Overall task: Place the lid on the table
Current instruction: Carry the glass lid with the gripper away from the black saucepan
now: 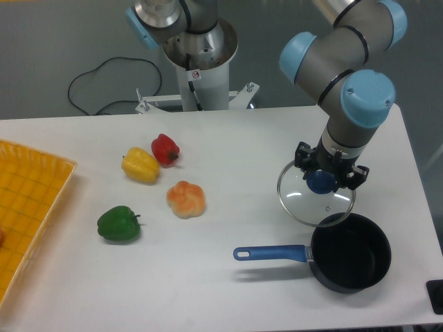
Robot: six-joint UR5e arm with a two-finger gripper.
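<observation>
Lid (315, 200) of clear glass hangs directly beneath the gripper (322, 181), whose fingers are clamped on its blue knob. It appears clear of the saucepan (349, 251), tilted slightly, its near rim overlapping the pot's far edge from this view; whether rim and pot touch I cannot tell.

To do this step well, the arm should carry the lid sideways, away from the pot and toward the bare stretch of table (249, 149) on the side of the peppers, before going down. Level the lid first, so the metal rim lands all round at once rather than on one edge. Lower slowly; glass will ring or skid on a smooth top. Release only when the rim is fully seated.

Farther off from the hand lie the orange pepper (185, 199), red pepper (165, 149), yellow pepper (140, 165) and green pepper (118, 224), far enough to leave room. Beyond them sits the yellow tray (31, 207).
</observation>
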